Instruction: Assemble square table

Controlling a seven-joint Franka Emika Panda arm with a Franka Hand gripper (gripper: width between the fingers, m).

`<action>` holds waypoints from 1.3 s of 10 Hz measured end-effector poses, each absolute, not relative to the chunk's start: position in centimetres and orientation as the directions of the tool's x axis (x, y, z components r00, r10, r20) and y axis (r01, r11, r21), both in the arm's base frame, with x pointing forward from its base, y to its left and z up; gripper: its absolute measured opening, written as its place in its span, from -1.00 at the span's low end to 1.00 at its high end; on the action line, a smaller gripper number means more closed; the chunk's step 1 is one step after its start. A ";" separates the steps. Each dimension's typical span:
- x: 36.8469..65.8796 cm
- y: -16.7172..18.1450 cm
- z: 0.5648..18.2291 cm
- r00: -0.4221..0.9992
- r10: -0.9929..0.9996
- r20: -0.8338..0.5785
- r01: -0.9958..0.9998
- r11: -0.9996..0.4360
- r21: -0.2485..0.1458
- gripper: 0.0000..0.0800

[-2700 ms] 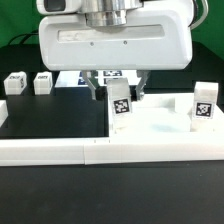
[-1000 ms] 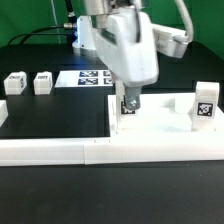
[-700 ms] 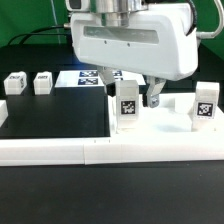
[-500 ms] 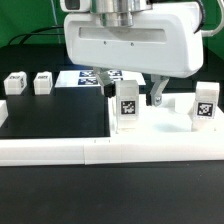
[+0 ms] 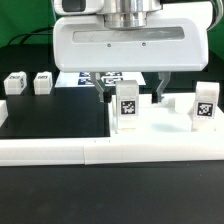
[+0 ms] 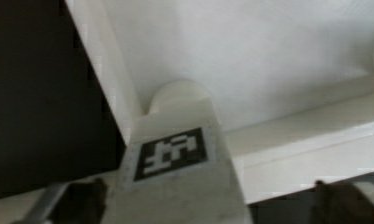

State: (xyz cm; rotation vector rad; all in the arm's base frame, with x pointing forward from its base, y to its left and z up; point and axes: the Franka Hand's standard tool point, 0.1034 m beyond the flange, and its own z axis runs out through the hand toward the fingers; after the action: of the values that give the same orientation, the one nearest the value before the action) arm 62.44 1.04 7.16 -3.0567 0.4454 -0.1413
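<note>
jaws of my two-finger gripper (image 5: 133,94) stand wide apart, holding nothing, straddling a short white tagged leg post (image 5: 127,108) upright at a corner of the large white plastic square slab (image 5: 165,127).

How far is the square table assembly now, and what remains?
Not done yet: two legs stand upright on the square slab, the corner leg and the other leg at the exterior view's right. In hand: the open gripper straddles the corner leg without clamping it. Left: two loose legs on the black table; whether the standing ones are fully tight cannot be told.
</note>
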 end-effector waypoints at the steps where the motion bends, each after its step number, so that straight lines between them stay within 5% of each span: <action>1: 62.4 1.1 7.2 0.945 -0.317 0.081 -0.312 -0.948 -0.067 0.13; 2: 62.3 0.9 7.1 0.903 -0.425 0.071 -0.420 -0.905 -0.073 -0.26; 5: 62.3 0.8 7.0 0.775 -0.630 0.047 -0.625 -0.775 -0.094 -0.26; 10: 62.3 0.5 6.8 0.068 -0.990 -0.124 -0.990 -0.051 -0.132 -0.26; 13: 62.2 0.5 6.7 0.067 -0.988 -0.139 -0.989 -0.048 -0.141 -0.26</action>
State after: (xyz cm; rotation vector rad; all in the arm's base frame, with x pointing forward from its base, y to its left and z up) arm 62.21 0.51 6.69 -2.1404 2.0194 0.0070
